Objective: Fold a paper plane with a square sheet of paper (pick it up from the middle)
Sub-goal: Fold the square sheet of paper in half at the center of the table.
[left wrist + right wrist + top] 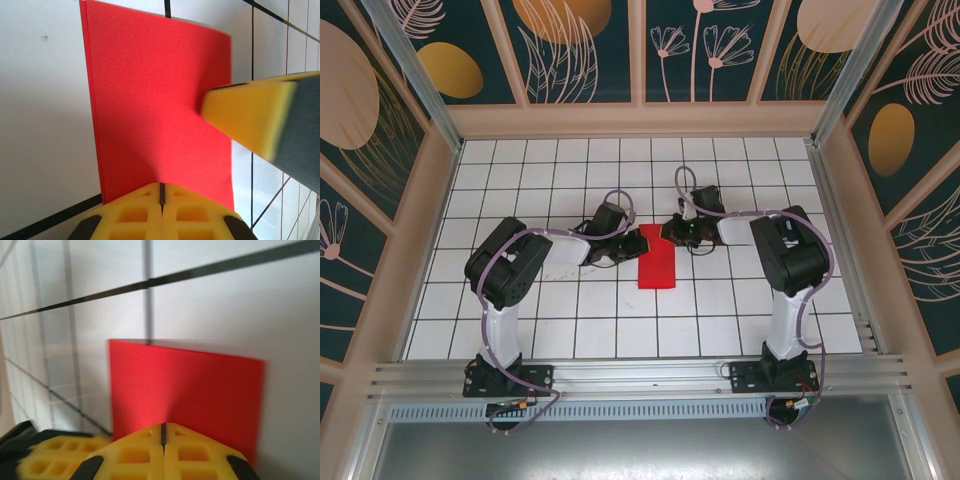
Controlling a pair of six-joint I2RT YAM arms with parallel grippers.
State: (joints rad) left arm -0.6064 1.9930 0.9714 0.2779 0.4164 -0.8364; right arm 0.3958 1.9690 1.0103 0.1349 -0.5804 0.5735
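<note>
Paper (657, 265), folded, flat on the table under both end effectors (161, 187) (163, 426)

The square sheet of paper (657, 265) is plain bright red and now makes a narrow, flat rectangle, with a second layer showing as a thin strip along one long edge in the left wrist view. Its far end sits between the left gripper (161, 194) and the right gripper (163, 432), whose closed tips each reach in over its face. The rest of the sheet reaches away from both tools, towards the arm bases.
</note>
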